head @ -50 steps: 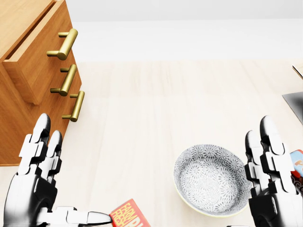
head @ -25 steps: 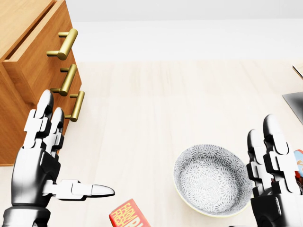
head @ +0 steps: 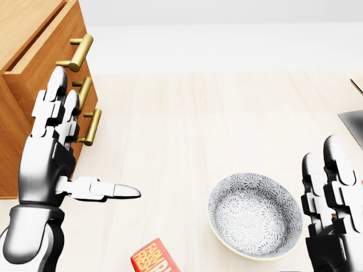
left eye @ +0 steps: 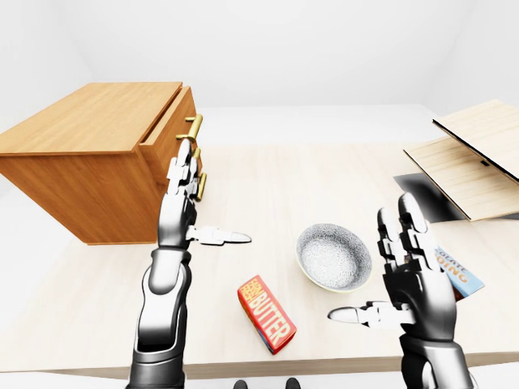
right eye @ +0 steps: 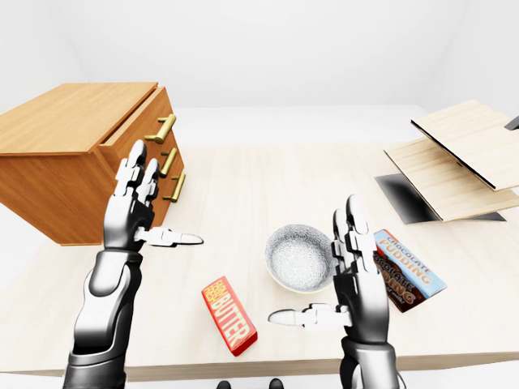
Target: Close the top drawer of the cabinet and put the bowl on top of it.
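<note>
Hovering beside the cabinet (left eye: 81,190), your left robot hand (head: 48,153) is released, its fingers straight up and its thumb pointing off to the right of the head view, holding nothing. The top drawer (head: 48,65) juts out past the two below it, so closing it is not yet done. Your palm sits level with the lower brass handles (head: 91,127), not the top one (head: 76,52), and I cannot tell whether it touches them. If you push from this height, you will likely press on drawers that are already shut, or snag a finger on a handle bar. An off-centre shove on the top drawer could also skew it, or slide the whole cabinet along the worktop (head: 198,130). The bowl (head: 255,215) rests upright on the worktop, low and right of centre in the head view and well apart from the cabinet. Your right robot hand (right eye: 357,284) stands just beside it, also released and empty, thumb out toward the left. Take care, because a careless swing of that arm could knock the bowl. The butter box (left eye: 266,312) to the bowl's left and the pudding box (right eye: 405,271) to its right could be swept along too. A shallow pinch on the rim later may let the bowl tip on its way to the cabinet top.
</note>
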{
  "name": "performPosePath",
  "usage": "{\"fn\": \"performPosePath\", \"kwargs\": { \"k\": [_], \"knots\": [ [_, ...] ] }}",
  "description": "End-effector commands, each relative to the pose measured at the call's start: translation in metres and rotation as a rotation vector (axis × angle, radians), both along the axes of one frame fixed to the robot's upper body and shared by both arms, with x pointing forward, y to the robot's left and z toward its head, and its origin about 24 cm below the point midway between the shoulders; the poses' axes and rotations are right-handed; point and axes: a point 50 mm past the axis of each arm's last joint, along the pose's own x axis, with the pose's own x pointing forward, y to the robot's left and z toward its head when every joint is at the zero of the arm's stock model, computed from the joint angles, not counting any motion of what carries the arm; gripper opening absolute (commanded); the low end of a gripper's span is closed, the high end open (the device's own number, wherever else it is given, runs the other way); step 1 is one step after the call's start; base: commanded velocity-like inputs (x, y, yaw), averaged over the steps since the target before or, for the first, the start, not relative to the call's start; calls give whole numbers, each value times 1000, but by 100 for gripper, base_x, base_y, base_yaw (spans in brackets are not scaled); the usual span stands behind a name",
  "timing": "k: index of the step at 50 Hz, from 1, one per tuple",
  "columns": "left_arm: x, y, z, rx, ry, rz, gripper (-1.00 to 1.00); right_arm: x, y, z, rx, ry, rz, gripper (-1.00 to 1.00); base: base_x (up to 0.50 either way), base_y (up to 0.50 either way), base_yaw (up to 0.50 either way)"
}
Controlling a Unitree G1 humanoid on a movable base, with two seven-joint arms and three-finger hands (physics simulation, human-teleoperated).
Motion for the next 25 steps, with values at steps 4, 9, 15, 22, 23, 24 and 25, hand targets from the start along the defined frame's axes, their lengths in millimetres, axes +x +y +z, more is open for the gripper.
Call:
{"fn": "performPosePath", "kwargs": {
  "k": [4,9,15,22,23,24,25],
  "knots": [
    [26,2,23,-3,-59,7,100,-2,-2,3,6,-11,-2,100,0,0,0],
    [36,4,25,4,-50,17,100,-3,-3,4,8,-17,-4,100,0,0,0],
    [45,6,27,0,-41,17,100,-4,-3,4,9,-15,-4,100,0,0,0],
    [59,9,21,-15,13,20,100,-5,-3,5,10,-19,-4,100,0,0,0],
    [61,9,20,-16,20,20,100,-5,-3,5,10,-20,-3,100,0,0,0],
    [64,10,18,-16,35,23,100,-5,-3,5,10,-21,-3,100,0,0,0],
    [64,10,18,-15,38,23,100,-5,-3,5,10,-22,-4,100,0,0,0]
  ]
}}
